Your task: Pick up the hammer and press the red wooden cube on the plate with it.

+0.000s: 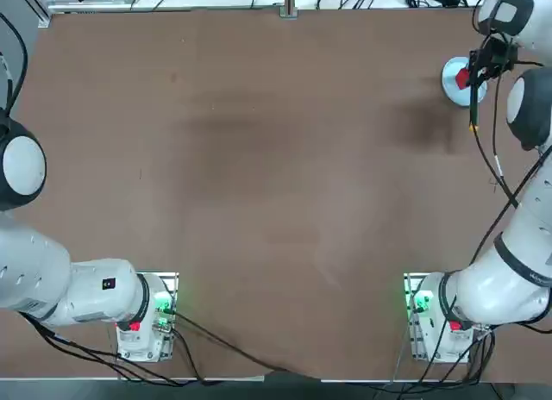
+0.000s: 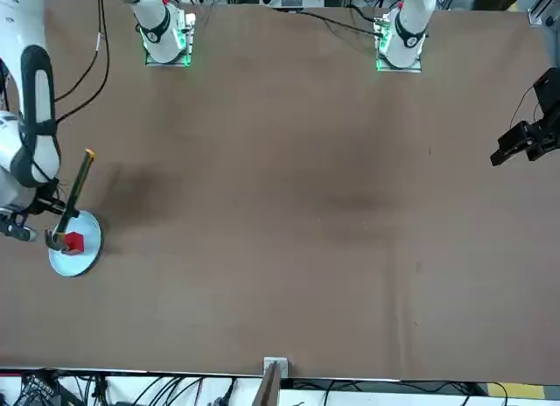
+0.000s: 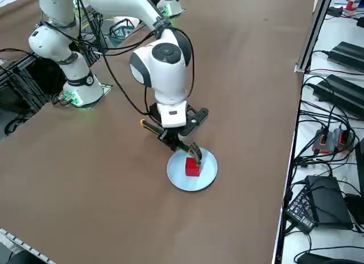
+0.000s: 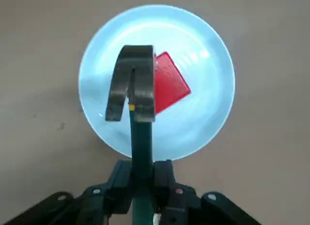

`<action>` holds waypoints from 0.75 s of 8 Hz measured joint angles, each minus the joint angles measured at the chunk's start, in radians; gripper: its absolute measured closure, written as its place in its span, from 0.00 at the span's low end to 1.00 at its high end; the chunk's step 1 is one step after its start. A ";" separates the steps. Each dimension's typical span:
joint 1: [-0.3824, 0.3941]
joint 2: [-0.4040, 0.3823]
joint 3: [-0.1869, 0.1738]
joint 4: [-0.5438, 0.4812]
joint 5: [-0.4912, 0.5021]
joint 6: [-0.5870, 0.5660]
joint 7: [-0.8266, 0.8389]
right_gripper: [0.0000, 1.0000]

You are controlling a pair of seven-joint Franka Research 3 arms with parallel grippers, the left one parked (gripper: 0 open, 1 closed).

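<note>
A brown counter (image 2: 289,205), seen from the front, is bare except at its far left edge, where everything happens. There the right gripper (image 2: 54,215) is clamped tight on the dark handle of the hammer (image 2: 74,196), whose orange tip points up and away from the plate. Just right of the gripper, a small pale plate (image 2: 86,257) holds a red cube (image 2: 73,242) near its centre. The hammer's metal head hangs over the plate, close beside and partly over the cube; whether it touches cannot be told. From the wrist camera the head covers only one edge of the cube. To press well, the head likely needs a small shift to centre over the cube, then a slow, straight descent, so the cube does not skid or tip.
</note>
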 joint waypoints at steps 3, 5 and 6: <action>0.000 -0.087 -0.002 0.048 -0.010 -0.141 0.000 0.78; 0.011 -0.162 0.000 0.091 -0.024 -0.290 0.005 0.78; 0.040 -0.180 0.003 0.092 -0.024 -0.322 0.021 0.78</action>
